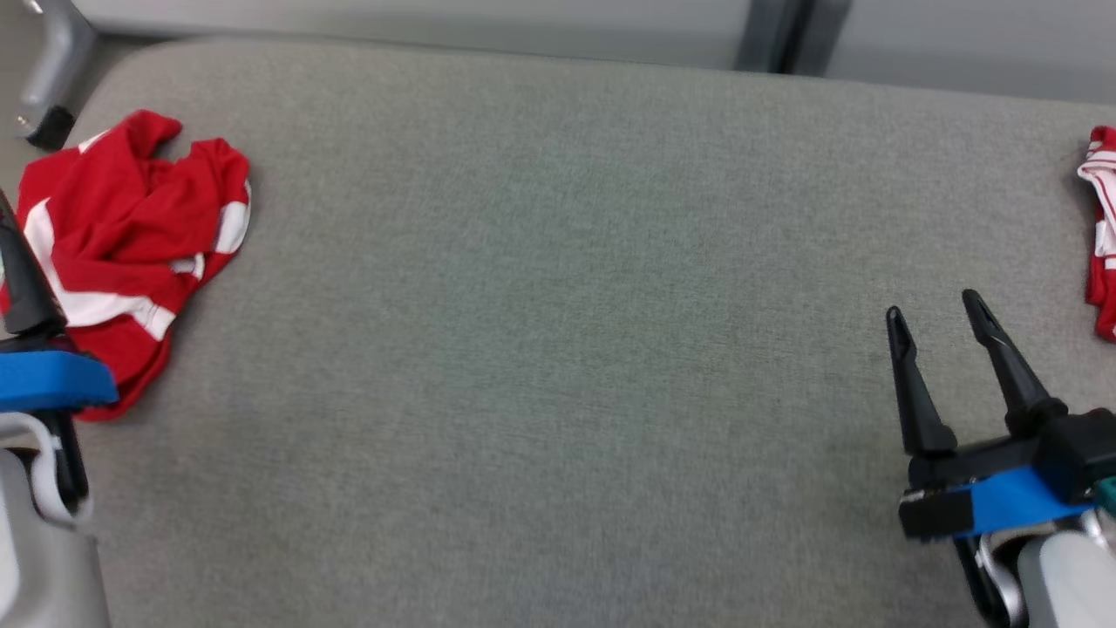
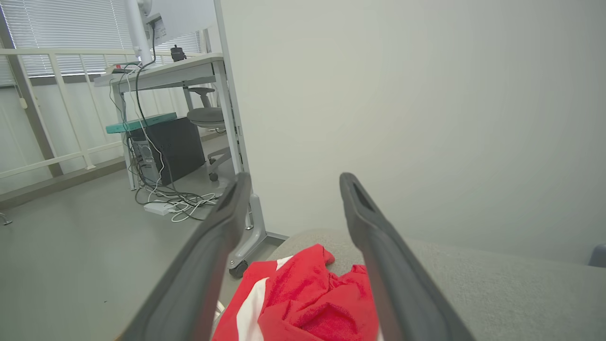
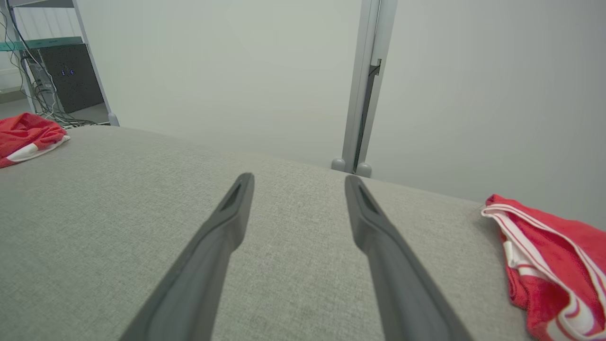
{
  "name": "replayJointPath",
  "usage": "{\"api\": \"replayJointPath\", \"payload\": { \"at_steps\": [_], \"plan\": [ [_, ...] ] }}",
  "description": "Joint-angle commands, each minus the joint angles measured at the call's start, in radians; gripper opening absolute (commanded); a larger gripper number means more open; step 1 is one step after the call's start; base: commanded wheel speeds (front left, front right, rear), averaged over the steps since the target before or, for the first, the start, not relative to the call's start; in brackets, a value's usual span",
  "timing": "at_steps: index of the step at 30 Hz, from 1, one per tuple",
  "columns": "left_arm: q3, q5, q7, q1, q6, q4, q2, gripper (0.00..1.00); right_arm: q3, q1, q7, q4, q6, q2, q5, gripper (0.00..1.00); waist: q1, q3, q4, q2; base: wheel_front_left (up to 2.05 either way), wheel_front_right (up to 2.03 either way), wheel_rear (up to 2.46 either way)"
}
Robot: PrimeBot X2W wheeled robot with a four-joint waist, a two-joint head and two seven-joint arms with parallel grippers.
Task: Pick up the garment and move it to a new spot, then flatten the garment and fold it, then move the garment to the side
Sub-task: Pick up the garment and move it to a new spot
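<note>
Well below left fingers (image 2: 199,265), crumpled garment (image 2: 303,298).

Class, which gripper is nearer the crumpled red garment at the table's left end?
Left. The left gripper hangs open well above that garment; the right gripper is far across the table, open.

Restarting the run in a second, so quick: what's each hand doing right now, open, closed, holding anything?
Left hand: open, holding nothing, by the crumpled red garment.
Right hand: open, holding nothing, over the grey surface.
</note>
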Motion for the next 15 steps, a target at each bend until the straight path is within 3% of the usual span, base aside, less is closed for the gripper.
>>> {"api": "replayJointPath", "payload": {
  "at_steps": [1,15],
  "plan": [
    [0.013,-0.008,-0.003,-0.042,-0.001,0.019,0.014,1.0,-0.009,-0.016,0.005,-0.018,0.0,-0.014,-0.011,1.0,-0.0002,0.025,-0.012,-0.0001,0.0,0.0,0.0],
    [0.083,-0.034,-0.003,-0.361,0.011,0.442,0.197,1.0,-0.093,0.003,0.091,-0.262,0.0,-0.059,-0.058,1.0,-0.0002,0.233,-0.115,-0.0001,0.0,0.0,0.0]
  ]
}}
